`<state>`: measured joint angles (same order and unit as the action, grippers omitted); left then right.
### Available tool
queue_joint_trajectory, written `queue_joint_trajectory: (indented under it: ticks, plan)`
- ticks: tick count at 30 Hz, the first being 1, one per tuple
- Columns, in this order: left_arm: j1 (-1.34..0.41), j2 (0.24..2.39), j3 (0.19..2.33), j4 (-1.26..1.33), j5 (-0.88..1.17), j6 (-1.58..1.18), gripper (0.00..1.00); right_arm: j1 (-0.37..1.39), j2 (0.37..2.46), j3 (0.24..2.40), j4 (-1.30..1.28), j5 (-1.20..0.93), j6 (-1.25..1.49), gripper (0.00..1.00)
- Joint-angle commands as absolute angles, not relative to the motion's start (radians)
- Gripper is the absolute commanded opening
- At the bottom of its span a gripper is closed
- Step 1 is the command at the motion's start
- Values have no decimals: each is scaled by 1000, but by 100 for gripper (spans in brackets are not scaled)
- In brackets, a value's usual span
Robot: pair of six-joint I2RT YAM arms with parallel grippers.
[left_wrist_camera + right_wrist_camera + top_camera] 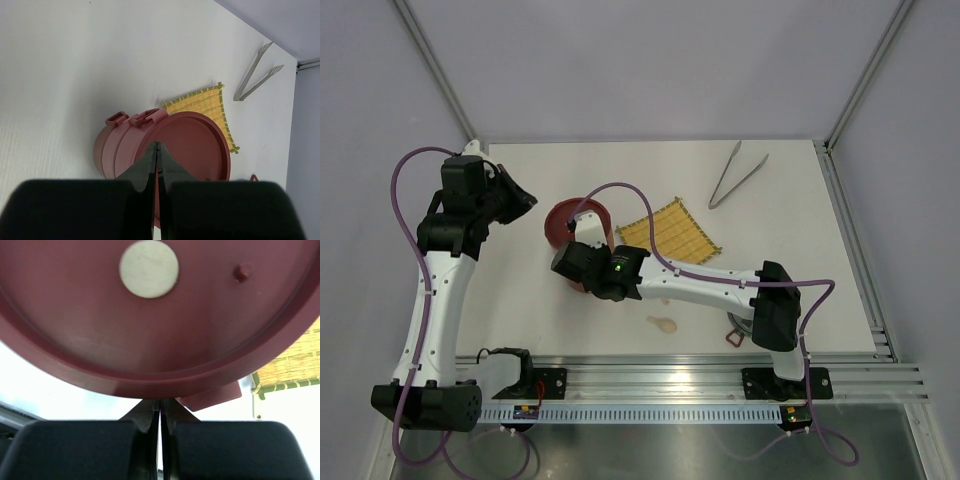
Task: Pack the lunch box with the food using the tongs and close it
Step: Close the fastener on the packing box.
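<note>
Both clenching shut, empty: left gripper [157, 146] hovering beside lunch box [190, 145], right gripper [160, 405] pointing at its near rim, mid-tabletop [620, 165].

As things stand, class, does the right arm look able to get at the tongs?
Probably yes: the tongs lie alone beyond the mat, nothing on them; the right gripper, shut by the lunch box, would need opening.

Bright, even light from above leaves soft shadows on the white bench [620, 170]. The left pincer [157, 146] and right pincer [160, 402] are blurred. A dull sheen marks the round dark-red lunch box lid [95, 342].
</note>
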<state>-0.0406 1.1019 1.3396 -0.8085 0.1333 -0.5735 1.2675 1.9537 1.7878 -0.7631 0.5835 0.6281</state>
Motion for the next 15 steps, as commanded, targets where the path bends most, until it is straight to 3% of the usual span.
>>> queue_joint_trajectory:
  ticks: [1,11,15]
  plan:
    - [-35,1103,1351,-764,126,-578,0,1259,1922,1767,-782,664,653,0]
    - [-37,1111,1313,-738,144,-592,0,1285,1898,1727,-726,580,634,0]
    - [-35,1126,1331,-739,129,-578,0,1350,1781,1599,-589,513,577,0]
